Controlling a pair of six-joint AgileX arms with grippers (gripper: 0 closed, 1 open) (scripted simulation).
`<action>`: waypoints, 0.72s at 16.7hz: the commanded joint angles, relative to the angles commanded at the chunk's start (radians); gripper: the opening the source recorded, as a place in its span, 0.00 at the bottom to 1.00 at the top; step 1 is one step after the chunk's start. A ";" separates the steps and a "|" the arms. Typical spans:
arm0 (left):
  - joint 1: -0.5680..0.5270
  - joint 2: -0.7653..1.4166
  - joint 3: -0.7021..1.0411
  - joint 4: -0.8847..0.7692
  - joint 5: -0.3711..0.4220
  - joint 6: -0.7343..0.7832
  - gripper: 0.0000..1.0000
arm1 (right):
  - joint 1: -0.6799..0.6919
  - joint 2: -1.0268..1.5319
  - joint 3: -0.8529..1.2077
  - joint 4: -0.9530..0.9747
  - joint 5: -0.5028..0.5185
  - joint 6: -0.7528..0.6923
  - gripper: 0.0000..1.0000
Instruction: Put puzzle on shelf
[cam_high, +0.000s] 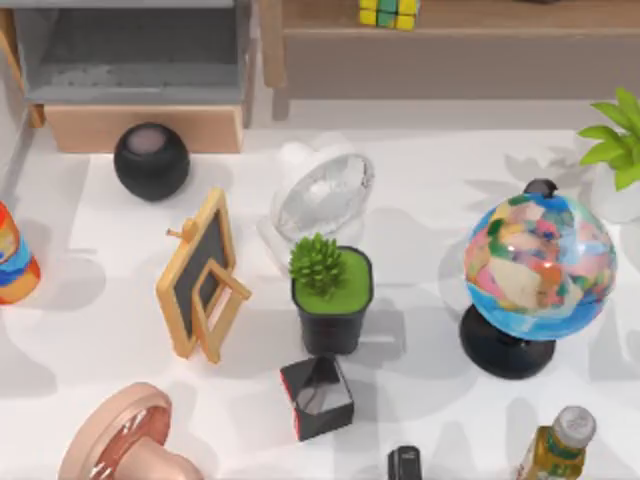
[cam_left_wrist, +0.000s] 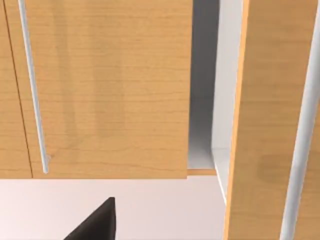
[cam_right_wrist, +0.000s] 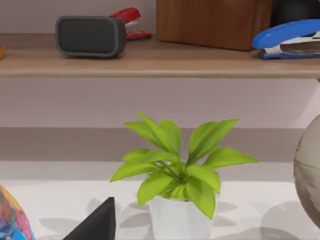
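The puzzle (cam_high: 388, 12), a small cube of yellow, green and blue tiles, rests on the long light-brown shelf (cam_high: 500, 20) at the back of the table, right of its wooden upright (cam_high: 270, 45). Nothing holds it. In the right wrist view the shelf board (cam_right_wrist: 150, 62) runs across above a leafy plant, and a dark part of my right gripper (cam_right_wrist: 97, 222) shows low in the picture. The left wrist view faces wooden cabinet panels (cam_left_wrist: 110, 90), with a dark part of my left gripper (cam_left_wrist: 95, 225) at the lower edge.
On the table stand a globe (cam_high: 538, 265), a black pot with a succulent (cam_high: 332, 295), a black cube with a red edge (cam_high: 316, 398), a small chalkboard easel (cam_high: 200, 275), a clear glass piece (cam_high: 322, 195), a black ball (cam_high: 151, 160) and a leafy plant (cam_high: 615, 150). A grey cubby (cam_high: 130, 50) stands at the back left.
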 joint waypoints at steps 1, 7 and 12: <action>-0.012 0.007 0.015 -0.009 -0.012 0.000 1.00 | 0.000 0.000 0.000 0.000 0.000 0.000 1.00; -0.050 0.026 0.063 -0.037 -0.049 0.000 1.00 | 0.000 0.000 0.000 0.000 0.000 0.000 1.00; -0.050 0.026 0.063 -0.037 -0.049 0.000 0.70 | 0.000 0.000 0.000 0.000 0.000 0.000 1.00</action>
